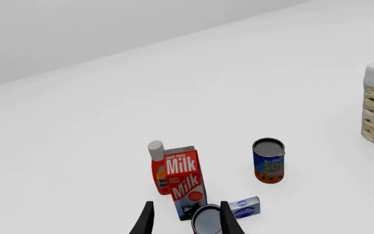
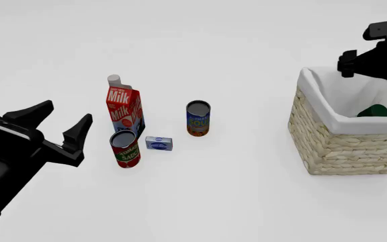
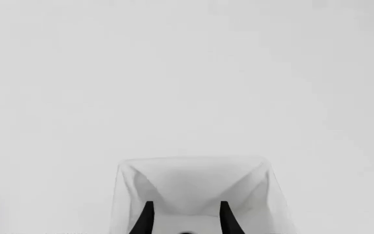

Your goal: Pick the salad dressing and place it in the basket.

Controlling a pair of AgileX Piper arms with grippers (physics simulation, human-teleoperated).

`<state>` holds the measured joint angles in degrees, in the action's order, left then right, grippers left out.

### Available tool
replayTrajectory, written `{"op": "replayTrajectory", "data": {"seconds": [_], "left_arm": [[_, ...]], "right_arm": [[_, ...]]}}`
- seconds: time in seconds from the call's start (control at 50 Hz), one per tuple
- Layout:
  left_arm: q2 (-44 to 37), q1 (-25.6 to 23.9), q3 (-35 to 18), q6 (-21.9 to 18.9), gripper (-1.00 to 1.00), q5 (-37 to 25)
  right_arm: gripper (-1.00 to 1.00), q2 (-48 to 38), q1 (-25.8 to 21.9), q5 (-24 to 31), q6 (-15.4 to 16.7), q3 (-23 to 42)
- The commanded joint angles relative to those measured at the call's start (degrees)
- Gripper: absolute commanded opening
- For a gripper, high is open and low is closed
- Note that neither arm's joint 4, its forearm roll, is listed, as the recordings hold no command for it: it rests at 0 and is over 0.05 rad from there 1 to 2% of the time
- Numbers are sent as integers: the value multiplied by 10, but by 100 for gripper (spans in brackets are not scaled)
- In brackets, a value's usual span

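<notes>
White tabletop (image 2: 247, 201). I see the salad dressing (image 2: 375, 111) inside the basket (image 2: 334, 146), green cap showing. Right gripper (image 3: 185, 219) above the basket, jaws apart, empty. Left gripper (image 2: 62, 123) wide, near the milk carton (image 2: 123, 113).

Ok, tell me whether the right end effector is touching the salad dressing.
Apart. The front view shows the right end effector raised above the basket, clear of the salad dressing's green cap inside.

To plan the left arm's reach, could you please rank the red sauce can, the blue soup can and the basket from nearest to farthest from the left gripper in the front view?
1. Red sauce can: just right of the left gripper.
2. Blue soup can: mid-table, farther right.
3. Basket: far right.
</notes>
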<state>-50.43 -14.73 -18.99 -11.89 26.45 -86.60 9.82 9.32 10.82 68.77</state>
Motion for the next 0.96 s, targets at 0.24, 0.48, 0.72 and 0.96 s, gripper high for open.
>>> {"op": "replayTrajectory", "data": {"seconds": [0.24, 0.48, 0.72, 0.96], "left_arm": [[-14, -1, -2, 13, 100, -11], [-16, 0, -4, 12, 100, -10], [-14, -2, -3, 13, 100, -13], [-21, -6, -12, 12, 100, -16]], "right_arm": [[100, 235, -59, -24, -47, -143], [100, 357, -94, -38, -22, -246], [100, 509, -139, -52, 16, -369], [100, 712, -163, -31, -5, -504]]}}
